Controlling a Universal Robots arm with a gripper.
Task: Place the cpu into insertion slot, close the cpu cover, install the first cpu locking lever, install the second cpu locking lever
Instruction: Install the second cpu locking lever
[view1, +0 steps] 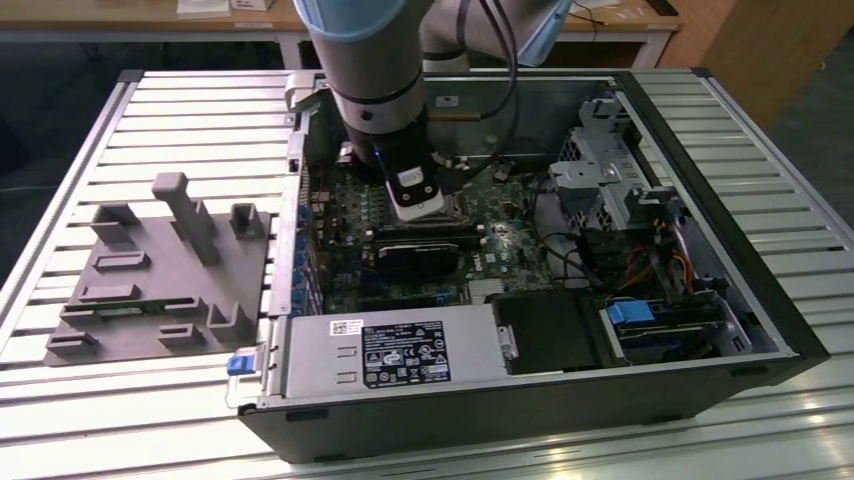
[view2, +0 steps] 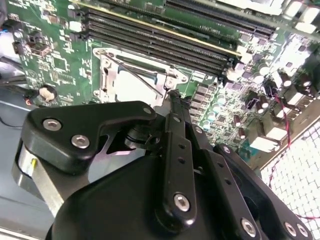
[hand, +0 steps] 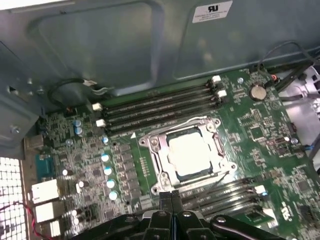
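The cpu (hand: 192, 150) lies flat in the insertion slot (hand: 220, 151) on the green motherboard, its pale metal top facing up. Around it the silvery cpu cover (hand: 151, 148) lies down as a frame, with the chip showing through its window. A thin lever wire (hand: 210, 177) runs along the socket edge nearest my fingertips. My gripper (hand: 171, 197) is shut with nothing between its fingers, its tip just beside that edge. In the second wrist view the fingers (view2: 176, 130) meet in one point at the socket (view2: 131, 82). In the exterior view the gripper (view1: 416, 212) reaches down into the open computer case.
Long black memory slots (hand: 155, 107) lie beyond the socket, below the case wall (hand: 100, 45). The power supply (view1: 374, 355) and drive cage (view1: 614, 180) crowd the case with cables. A grey fixture plate (view1: 160, 270) sits on the slatted table at the exterior view's left.
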